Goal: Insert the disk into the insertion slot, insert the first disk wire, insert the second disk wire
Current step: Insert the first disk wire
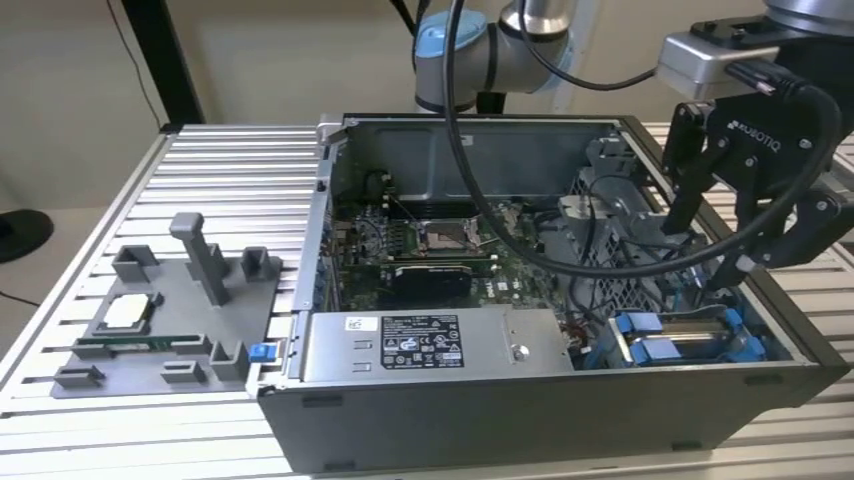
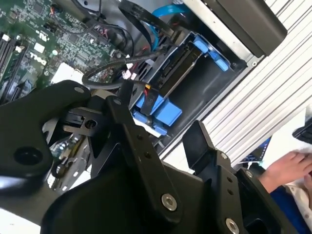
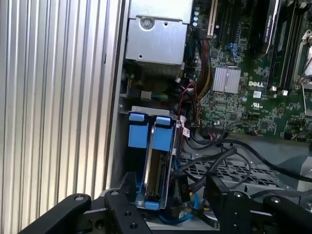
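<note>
The disk (image 3: 157,168), silver and clipped in a bright blue frame, stands on edge inside the grey insertion slot (image 3: 146,109) at the case's corner. In the exterior view the disk (image 1: 674,345) lies low at the case's right front. My gripper (image 1: 697,262) hangs open just above it, holding nothing. In both wrist views the black fingers (image 3: 122,197) straddle the blue frame (image 2: 163,109) without touching it. Loose black and red wires (image 2: 127,73) with a small white connector lie beside the disk, and the same wires (image 3: 195,141) curl past the frame.
A silver labelled power-supply box (image 1: 427,345) sits at the case front, with the motherboard (image 1: 427,240) behind it. A perforated grey cage (image 3: 222,170) flanks the disk. A grey fixture (image 1: 160,320) with parts lies at the exterior view's left. A person's hand (image 2: 287,168) rests off the table.
</note>
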You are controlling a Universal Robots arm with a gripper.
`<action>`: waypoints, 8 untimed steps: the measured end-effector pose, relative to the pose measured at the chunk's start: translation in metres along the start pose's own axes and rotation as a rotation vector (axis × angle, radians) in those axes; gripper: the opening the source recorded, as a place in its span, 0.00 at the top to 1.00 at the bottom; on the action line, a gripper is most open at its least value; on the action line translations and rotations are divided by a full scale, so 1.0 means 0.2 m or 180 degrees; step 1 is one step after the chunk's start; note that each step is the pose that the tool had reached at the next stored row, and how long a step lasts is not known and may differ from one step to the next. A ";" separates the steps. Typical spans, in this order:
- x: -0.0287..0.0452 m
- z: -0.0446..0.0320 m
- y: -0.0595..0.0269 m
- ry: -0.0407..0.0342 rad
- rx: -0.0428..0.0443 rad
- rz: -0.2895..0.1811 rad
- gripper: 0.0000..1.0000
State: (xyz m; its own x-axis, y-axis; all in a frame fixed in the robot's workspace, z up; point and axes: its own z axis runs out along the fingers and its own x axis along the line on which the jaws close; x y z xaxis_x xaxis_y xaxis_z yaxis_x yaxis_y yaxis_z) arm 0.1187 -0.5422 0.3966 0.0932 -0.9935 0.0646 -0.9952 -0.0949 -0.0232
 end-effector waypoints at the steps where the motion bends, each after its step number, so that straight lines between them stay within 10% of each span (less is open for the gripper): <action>1: -0.007 0.001 0.001 0.0009 0.0017 0.0001 0.00; 8: -0.016 0.006 0.000 0.0012 0.0040 0.0002 0.00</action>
State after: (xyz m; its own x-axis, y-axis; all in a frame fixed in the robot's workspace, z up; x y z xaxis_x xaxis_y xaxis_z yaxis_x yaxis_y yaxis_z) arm 0.1183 -0.5392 0.3951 0.0924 -0.9934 0.0683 -0.9948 -0.0950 -0.0357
